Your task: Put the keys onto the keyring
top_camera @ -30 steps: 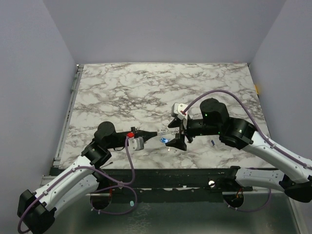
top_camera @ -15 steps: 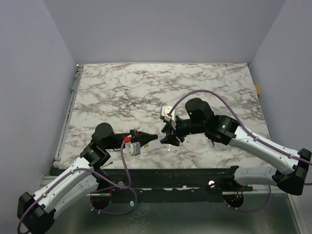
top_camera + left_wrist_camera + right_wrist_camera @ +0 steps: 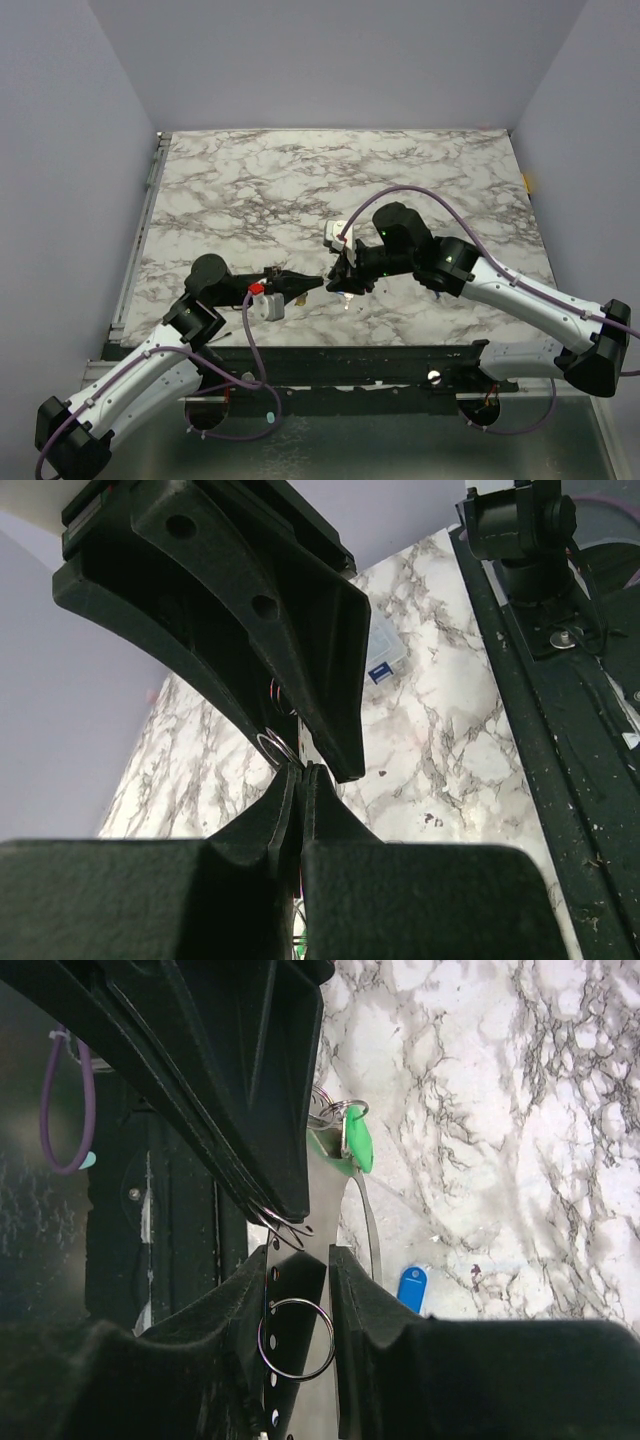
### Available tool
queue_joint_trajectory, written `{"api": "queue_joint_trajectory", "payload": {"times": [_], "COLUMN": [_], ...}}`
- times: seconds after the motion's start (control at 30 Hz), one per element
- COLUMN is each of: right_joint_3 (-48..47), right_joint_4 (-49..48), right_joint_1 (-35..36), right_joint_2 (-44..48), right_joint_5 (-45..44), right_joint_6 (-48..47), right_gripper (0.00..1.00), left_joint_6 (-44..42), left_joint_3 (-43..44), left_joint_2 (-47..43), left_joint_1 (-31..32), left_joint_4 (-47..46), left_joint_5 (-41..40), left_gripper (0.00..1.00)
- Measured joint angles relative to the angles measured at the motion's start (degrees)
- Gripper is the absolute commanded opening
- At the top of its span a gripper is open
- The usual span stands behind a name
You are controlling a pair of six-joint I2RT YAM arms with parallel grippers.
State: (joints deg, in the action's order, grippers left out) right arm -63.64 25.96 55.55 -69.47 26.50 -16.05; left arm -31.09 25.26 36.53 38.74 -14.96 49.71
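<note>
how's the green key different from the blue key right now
The green key sits close beside the left gripper, with thin wire loops at its head; the blue key lies alone on the marble table. The green head looks like a pointed oval, the blue head a rounded rectangle. Both are tiny, with coloured plastic heads.

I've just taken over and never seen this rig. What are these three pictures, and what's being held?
Two robot arms stand at a marble table, each ending in a two-finger claw. The wide picture looks down from above; the others come from a camera on each wrist. The left claw is shut, wire loops at its tip. The right claw faces it, a ring between its fingers; gripped or not, unclear. A green key shows beside the left claw; a blue key lies on the table.
</note>
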Motion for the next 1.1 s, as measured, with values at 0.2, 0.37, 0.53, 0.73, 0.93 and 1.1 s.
{"api": "queue_joint_trajectory", "payload": {"times": [0.2, 0.37, 0.53, 0.73, 0.93, 1.1], "right_joint_3": [0.39, 1.57, 5.38, 9.05, 9.84, 11.78], "right_joint_4": [-0.57, -2.27, -6.27, -9.44, -9.79, -9.81], "right_joint_1": [-0.04, -0.04, -0.04, -0.04, 0.33, 2.75], "right_joint_2": [0.02, 0.83, 4.04, 8.87, 11.63, 14.88], "right_joint_5": [0.22, 0.2, -0.26, -2.93, -6.64, -12.13], "right_joint_6": [0.07, 0.55, 0.74, 0.42, -0.2, -0.85], "right_gripper": [0.0, 0.01, 0.01, 0.01, 0.01, 0.01], "left_joint_6": [0.63, 0.92, 1.18, 2.08, 7.28, 17.59], "left_joint_3": [-0.33, -0.37, -0.44, -0.44, -0.42, 1.25], "left_joint_2": [-0.02, -0.11, -0.72, -2.43, -4.31, -5.07], "left_joint_1": [-0.04, -0.04, 0.02, 0.02, 0.02, 0.39], "left_joint_4": [-0.35, -0.5, -1.84, -2.97, -2.97, -2.99], "left_joint_5": [0.0, -0.02, 0.04, 0.02, -0.28, -5.03], "left_gripper": [0.0, 0.17, 0.42, 0.5, 0.5, 0.42]}}
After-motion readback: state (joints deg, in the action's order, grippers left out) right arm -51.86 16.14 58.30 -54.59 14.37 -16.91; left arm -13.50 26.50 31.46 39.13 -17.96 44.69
